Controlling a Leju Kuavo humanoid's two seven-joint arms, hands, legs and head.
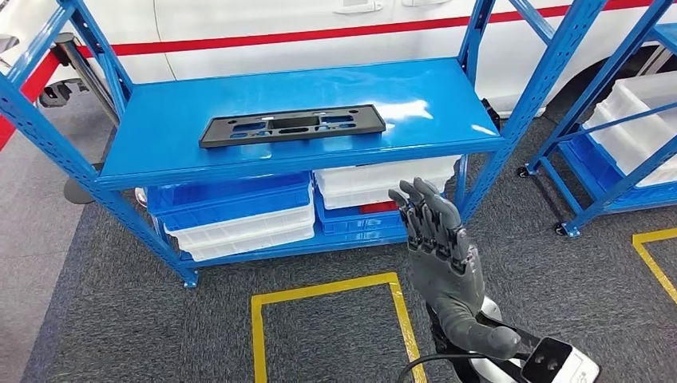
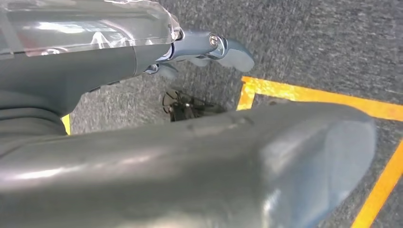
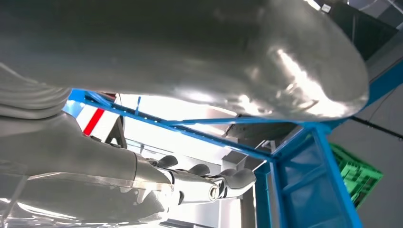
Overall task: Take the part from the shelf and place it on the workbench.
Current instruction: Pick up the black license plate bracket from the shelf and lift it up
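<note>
Raised grey right hand [image 1: 441,239] with fingers spread and empty, reaching toward flat black slotted plastic part [image 1: 291,125] lying on blue metal shelf [image 1: 160,144]; left hand [image 2: 209,47] low, grasp unclear.

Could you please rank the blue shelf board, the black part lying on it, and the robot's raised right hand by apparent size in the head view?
1. Blue shelf board, clearly largest.
2. and 3. Black part and right hand cover similar areas; the hand is nearer the camera, so I won't rank them.

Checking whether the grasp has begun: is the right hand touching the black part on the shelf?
Apart. In the head view, the right hand is raised below the shelf edge, short of the black part.
</note>
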